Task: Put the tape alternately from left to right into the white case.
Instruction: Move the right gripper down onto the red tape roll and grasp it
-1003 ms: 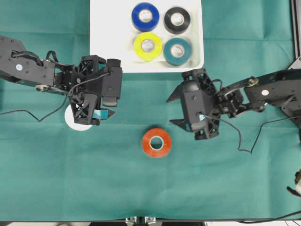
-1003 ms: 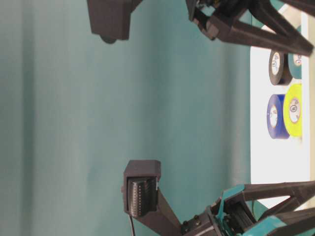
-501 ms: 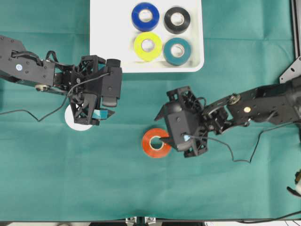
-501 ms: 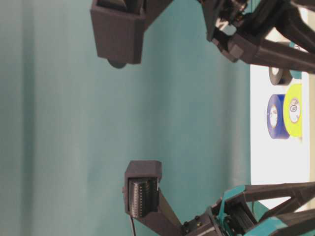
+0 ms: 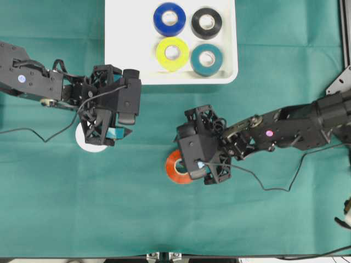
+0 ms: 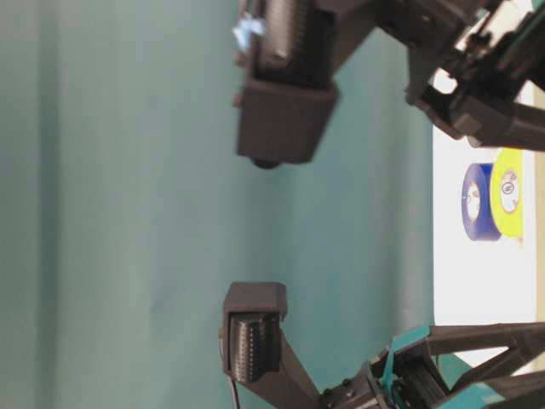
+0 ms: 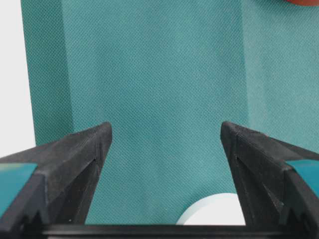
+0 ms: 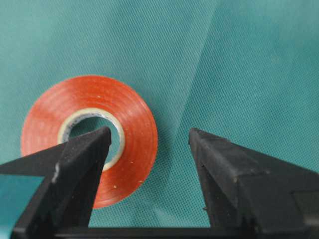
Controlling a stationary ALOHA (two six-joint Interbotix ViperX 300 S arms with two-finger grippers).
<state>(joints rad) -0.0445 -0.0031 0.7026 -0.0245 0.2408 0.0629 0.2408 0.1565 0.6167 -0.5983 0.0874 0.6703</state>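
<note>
A robot lab bench, as we saw it

We looked down on a table (image 5: pixel 55 208) wrapped in green cloth, two black robot arms (image 5: pixel 296 129) trailing loose cables (image 5: pixel 279 183), and metal framing (image 5: pixel 343 79) at the edge: a test rig, no home.

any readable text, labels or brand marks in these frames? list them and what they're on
None can be read.
Small dark marks show on the pale cores of the blue roll and the yellow roll in the white case, in the table-level view: too small and blurred to read.
The red-orange roll and both grippers show no print.
</note>
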